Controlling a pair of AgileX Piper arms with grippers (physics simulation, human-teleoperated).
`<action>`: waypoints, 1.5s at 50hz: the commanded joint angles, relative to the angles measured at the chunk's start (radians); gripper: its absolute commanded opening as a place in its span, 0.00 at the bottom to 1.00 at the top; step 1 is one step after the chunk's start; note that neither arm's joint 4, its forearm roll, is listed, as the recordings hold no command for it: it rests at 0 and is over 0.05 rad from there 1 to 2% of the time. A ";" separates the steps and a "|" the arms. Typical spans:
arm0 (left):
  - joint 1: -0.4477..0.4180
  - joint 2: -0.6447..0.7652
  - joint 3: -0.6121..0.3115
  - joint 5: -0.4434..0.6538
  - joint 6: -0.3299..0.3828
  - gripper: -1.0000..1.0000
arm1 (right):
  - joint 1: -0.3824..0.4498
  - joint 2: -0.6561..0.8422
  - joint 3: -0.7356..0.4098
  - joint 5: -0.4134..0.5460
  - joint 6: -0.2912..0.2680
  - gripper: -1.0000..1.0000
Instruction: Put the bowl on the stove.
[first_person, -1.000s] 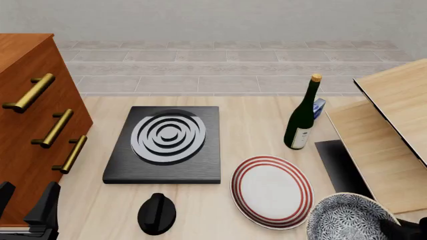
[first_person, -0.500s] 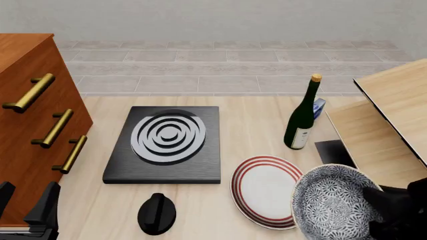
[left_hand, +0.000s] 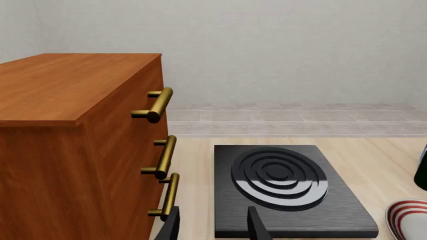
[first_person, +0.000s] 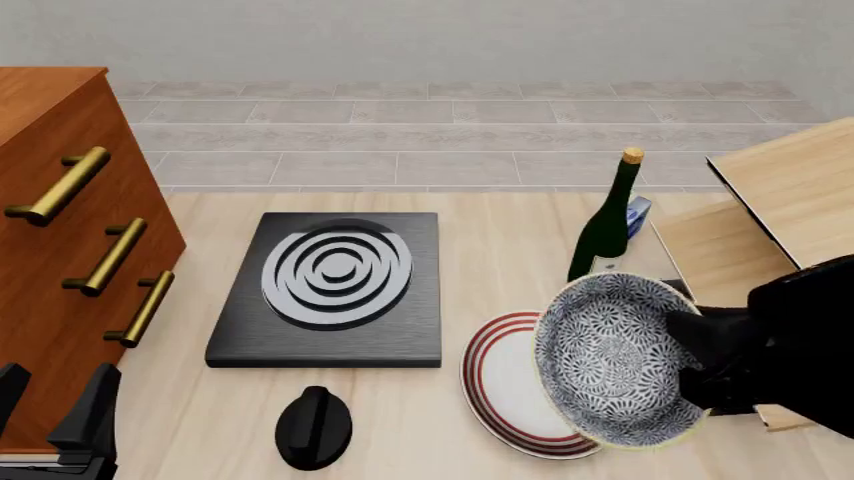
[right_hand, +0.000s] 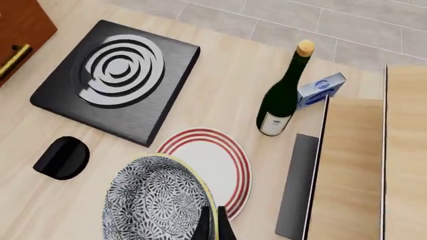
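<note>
Item: bowl (first_person: 617, 360), speckled blue-grey, pale rim. Held off the table, tilted so its inside faces the front camera. It hangs over the near right part of the table, overlapping the red-ringed plate (first_person: 514, 385) below it.

Holder: right gripper (right_hand: 213, 225). Its fingers are pinched together on the bowl's rim, as the right wrist view shows.

Item: stove (first_person: 327, 290), black slab with ringed burner, lying flat left of the table's centre. Nothing on it.

Governing relation: the stove lies to the left of the carried bowl and a little toward the far edge, with the plate and a strip of bare table (first_person: 501, 250) between. The likely carry runs leftward; the bowl would need levelling before it is set on the burner.

Item: left gripper (left_hand: 213, 227), low at the near left corner, beside the drawer cabinet (first_person: 67, 240). Fingers apart, nothing between them. It sits nearer the stove but carries nothing.

Also present: black knob (first_person: 314, 427) near the front edge; wine bottle (first_person: 607, 235) toward the far right.
</note>
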 joint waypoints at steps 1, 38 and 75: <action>0.000 0.000 0.000 0.000 0.000 1.00 | 0.055 0.100 -0.035 -0.095 0.019 0.00; 0.000 0.000 0.000 0.000 0.000 1.00 | 0.213 0.424 -0.271 -0.260 0.124 0.00; 0.000 0.000 0.000 0.000 0.000 1.00 | 0.340 0.761 -0.596 -0.271 0.236 0.00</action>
